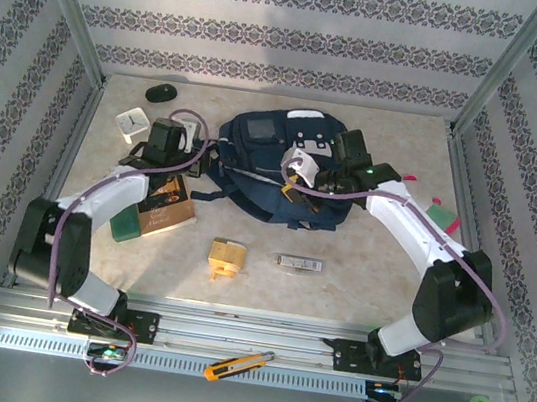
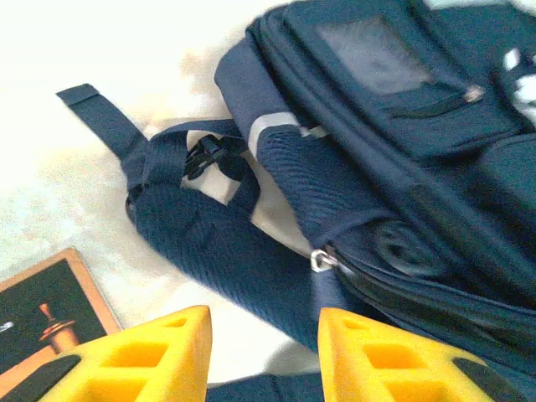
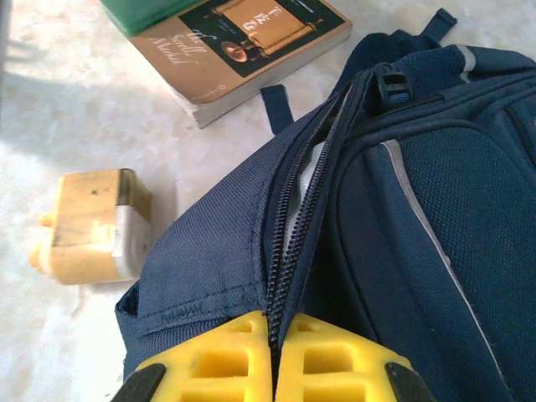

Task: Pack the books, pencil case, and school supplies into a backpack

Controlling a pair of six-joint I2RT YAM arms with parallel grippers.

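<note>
The navy backpack (image 1: 269, 166) lies flat at mid-table, its main zip partly undone. My right gripper (image 1: 291, 188) is at its near right side. In the right wrist view the gripper (image 3: 276, 335) is shut on the backpack's (image 3: 435, 193) zip edge. My left gripper (image 1: 202, 158) hangs at the bag's left side. It (image 2: 264, 352) is open, with bare table and a strap between its fingers, and the silver zip pull (image 2: 321, 260) just beyond them. The brown book (image 1: 168, 208) lies left of the bag. A tan-yellow block (image 1: 227, 256) and a silver bar (image 1: 295, 263) lie nearer. The pencil case is out of view.
A dark green flat thing (image 1: 128, 226) lies under the book's near end. A white clock (image 1: 132, 122) and a black mouse (image 1: 160, 93) sit at the back left. A pink-green plush (image 1: 443, 219) is at the right. An orange cutter (image 1: 239, 365) rests on the front rail.
</note>
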